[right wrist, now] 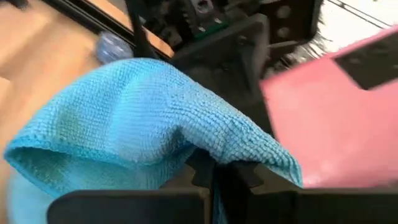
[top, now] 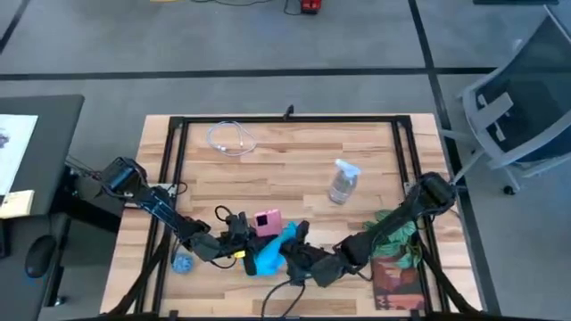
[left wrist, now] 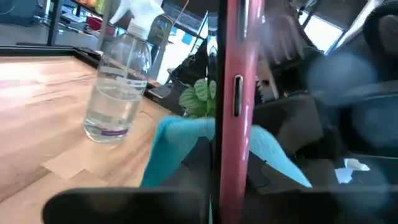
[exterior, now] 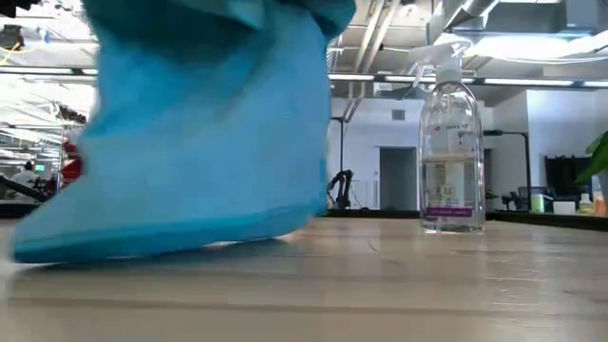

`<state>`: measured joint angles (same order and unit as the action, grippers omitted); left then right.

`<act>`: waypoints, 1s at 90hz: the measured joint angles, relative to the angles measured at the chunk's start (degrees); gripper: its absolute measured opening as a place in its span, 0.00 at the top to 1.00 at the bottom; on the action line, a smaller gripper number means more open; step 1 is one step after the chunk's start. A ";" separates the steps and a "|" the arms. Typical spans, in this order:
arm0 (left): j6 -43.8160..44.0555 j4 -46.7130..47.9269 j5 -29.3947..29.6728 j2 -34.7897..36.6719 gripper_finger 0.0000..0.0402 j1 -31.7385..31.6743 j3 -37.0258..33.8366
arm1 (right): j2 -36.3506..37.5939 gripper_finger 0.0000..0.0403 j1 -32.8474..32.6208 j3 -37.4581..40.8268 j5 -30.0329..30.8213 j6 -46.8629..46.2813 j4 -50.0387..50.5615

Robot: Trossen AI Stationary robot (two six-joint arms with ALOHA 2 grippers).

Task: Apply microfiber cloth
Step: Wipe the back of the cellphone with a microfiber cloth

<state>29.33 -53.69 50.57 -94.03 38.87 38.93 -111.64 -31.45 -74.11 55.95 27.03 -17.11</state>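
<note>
Draped right before the low camera, the microfiber cloth is pinched by the right gripper near the table's front edge. Beside it, a pink phone is clamped upright by the left gripper.

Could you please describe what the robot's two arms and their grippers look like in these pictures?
Both arms are dark, nearly black, built of slim jointed segments with rounded housings at the joints. The left arm has a blue-tinted stretch along its forearm, and a thin black cable loops near its wrist. The right arm looks plain black throughout. The left gripper and right gripper are blocky and black, each with two dark fingers.
</note>
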 joint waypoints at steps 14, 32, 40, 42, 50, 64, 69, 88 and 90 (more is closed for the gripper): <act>-0.12 0.39 -0.63 -0.01 0.99 0.02 -0.01 | 2.29 1.00 -0.92 0.00 4.30 -0.77 6.60; 0.34 2.12 -4.94 -0.03 0.99 0.74 0.06 | 6.10 1.00 -2.28 0.09 9.75 -1.95 12.65; 0.50 3.02 -3.96 -0.05 0.99 0.70 0.06 | 8.18 1.00 -3.78 0.15 9.53 -1.12 13.27; 0.52 3.08 -3.66 -0.07 0.99 0.59 0.04 | 8.75 1.00 -4.34 0.15 9.14 -0.96 13.02; 0.54 2.94 -2.68 -0.07 0.99 0.50 0.03 | 10.96 1.00 -6.41 0.13 7.51 0.17 11.21; 0.64 3.22 -2.41 -0.07 0.99 0.21 0.03 | 13.38 1.00 -8.50 0.11 -0.37 3.00 7.42; 0.71 3.20 -2.17 -0.07 0.99 -0.03 0.03 | 13.45 1.00 -8.60 0.11 -4.70 4.14 5.39; 1.77 3.33 -2.33 -0.07 0.99 -0.24 0.03 | 12.77 1.00 -3.83 0.11 -15.66 3.50 4.25; 1.76 3.31 -2.34 -0.07 0.99 -0.24 0.03 | 12.46 1.00 -2.89 0.10 -16.77 2.87 4.02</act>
<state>31.09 -50.39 48.23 -94.11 38.63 38.96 -99.19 -34.35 -74.00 39.18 29.89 -13.09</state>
